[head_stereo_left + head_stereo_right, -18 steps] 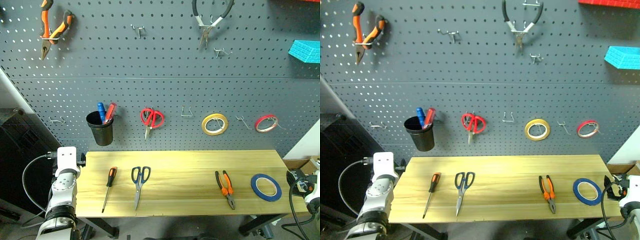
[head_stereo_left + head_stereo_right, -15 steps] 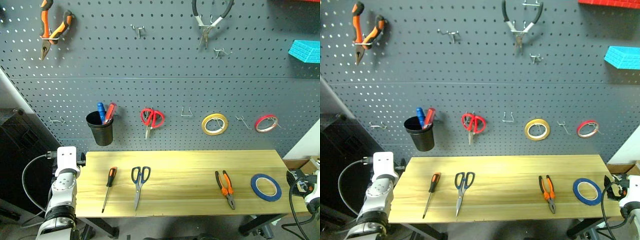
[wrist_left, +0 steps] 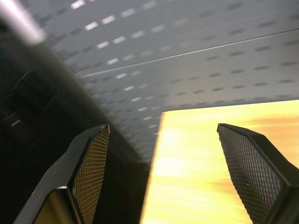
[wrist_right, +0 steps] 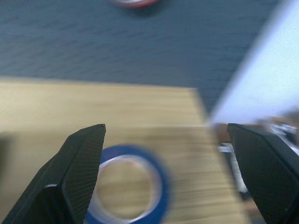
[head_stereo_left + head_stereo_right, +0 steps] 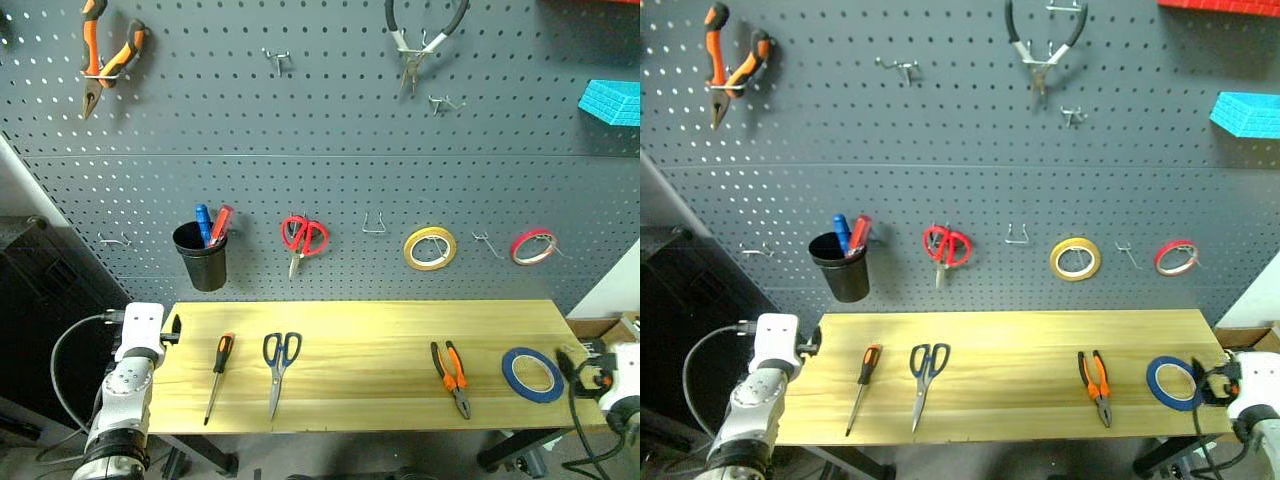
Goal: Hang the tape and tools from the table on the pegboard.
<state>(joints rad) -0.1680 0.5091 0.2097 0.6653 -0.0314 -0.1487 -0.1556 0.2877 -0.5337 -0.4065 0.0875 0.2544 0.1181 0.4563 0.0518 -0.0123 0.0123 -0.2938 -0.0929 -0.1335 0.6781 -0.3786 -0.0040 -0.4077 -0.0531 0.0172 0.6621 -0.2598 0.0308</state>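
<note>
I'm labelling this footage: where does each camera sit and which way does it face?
Eye views: head, looking forward and down at pegboard and table; both arms at the sides.
Left wrist: open left gripper facing the table's corner.
Right wrist: open right gripper facing the blue tape.
Shared: table, pegboard.

The table (image 5: pixel 360 400) is a long top of light yellow wood on dark legs, and four things lie flat on it in a row. The blue-handled scissors (image 5: pixel 279 366) lie left of the middle, blades toward the front edge. Just left of the scissors is the thin screwdriver (image 5: pixel 218 373) — orange and black handle at the back. Well to the right of the scissors lie the short orange pliers (image 5: pixel 451 374). Farther right still — near the table's end — lies the blue tape (image 5: pixel 532 374) ring.
</note>
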